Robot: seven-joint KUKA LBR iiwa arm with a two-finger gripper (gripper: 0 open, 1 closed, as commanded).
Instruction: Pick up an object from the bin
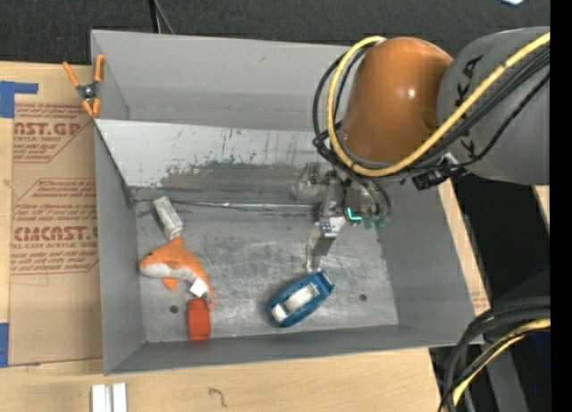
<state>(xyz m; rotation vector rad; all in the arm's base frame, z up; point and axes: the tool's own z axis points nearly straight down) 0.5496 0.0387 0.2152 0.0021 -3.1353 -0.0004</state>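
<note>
My gripper (318, 252) hangs below the arm's wrist in the right middle of the bin, its tip just above and slightly right of the middle of a blue and white oval thing (299, 300). That thing lies flat on the floor near the front wall. Nothing shows held in the gripper.
At the left front of the bin lie an orange and white plush fish (172, 264), a small red piece (197, 319) and a short silver-grey cylinder (167, 216). The arm with its orange cover fills the bin's right back part.
</note>
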